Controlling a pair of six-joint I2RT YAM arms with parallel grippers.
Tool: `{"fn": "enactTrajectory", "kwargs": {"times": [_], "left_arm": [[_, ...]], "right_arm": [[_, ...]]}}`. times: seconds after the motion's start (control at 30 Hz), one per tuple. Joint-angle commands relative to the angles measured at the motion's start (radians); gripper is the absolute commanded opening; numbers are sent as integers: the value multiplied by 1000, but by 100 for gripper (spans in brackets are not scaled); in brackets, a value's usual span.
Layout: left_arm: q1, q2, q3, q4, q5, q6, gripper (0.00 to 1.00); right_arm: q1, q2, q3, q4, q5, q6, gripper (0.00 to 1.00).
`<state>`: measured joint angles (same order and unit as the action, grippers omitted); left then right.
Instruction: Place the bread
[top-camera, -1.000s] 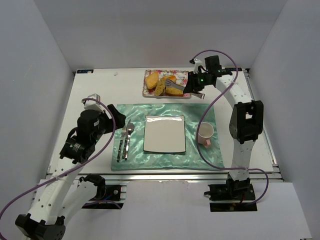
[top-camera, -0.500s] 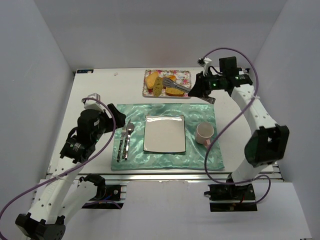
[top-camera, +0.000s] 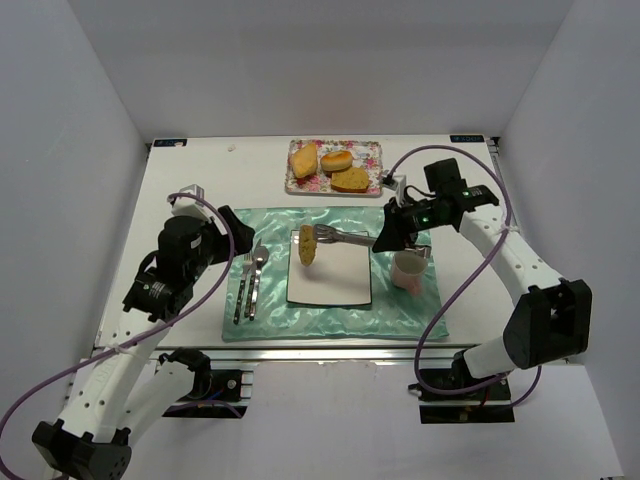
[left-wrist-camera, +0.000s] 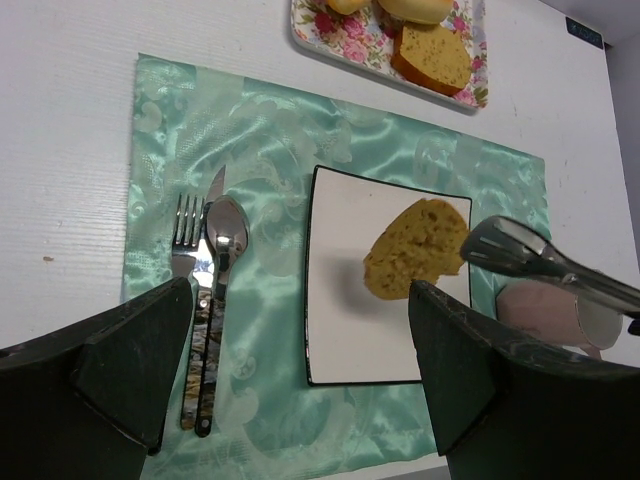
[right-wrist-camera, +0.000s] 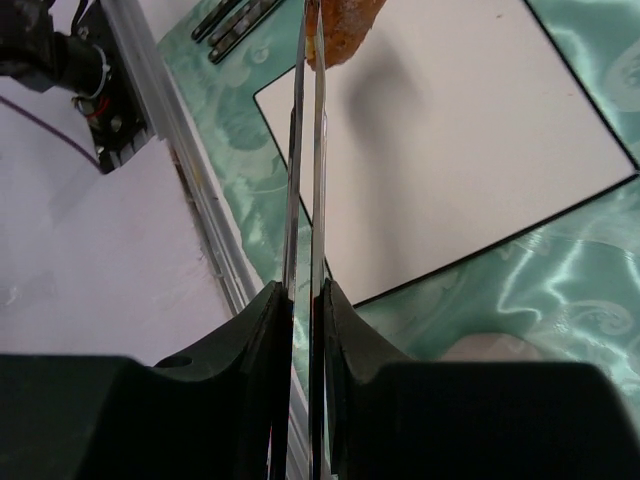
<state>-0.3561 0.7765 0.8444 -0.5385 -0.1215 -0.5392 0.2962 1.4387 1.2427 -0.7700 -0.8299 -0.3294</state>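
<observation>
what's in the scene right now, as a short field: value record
right claw: shut on tongs
tongs: gripping a bread slice
bread slice: held over the left part of the white square plate, apparently not touching it yet
left claw: open, holding nothing, by the left edge of the green placemat
floral tray: beyond the placemat, three other bread pieces on it
pink mug: upright on the placemat, right of the plate
cutlery: fork, knife and spoon, left of the plate
</observation>
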Motion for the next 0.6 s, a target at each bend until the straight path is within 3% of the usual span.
{"fn": "enactTrajectory", "kwargs": {"times": [0.0,0.17,0.37,0.47,0.5,0.57], "left_arm": [[5,-14,4,-4,13,8,98],[5,-46,-7,-28,8,-1,98],[5,-71,-13,-41,-4,-5,98],[5,-71,-11,-44,-7,-4,98],[5,-71,-10,-44,-9,-2,98],[5,-71,-13,-41,-12,-4,98]], "right_arm": [[30,3,-15,-29,-54,-33,10],[35,84,-16,-11,9,30,13],[34,224,98,-80,46,55,18],[34,241,135,-94,63,53,31],[34,235,141,-100,66,41,39],[32,220,147,-94,74,39,45]]}}
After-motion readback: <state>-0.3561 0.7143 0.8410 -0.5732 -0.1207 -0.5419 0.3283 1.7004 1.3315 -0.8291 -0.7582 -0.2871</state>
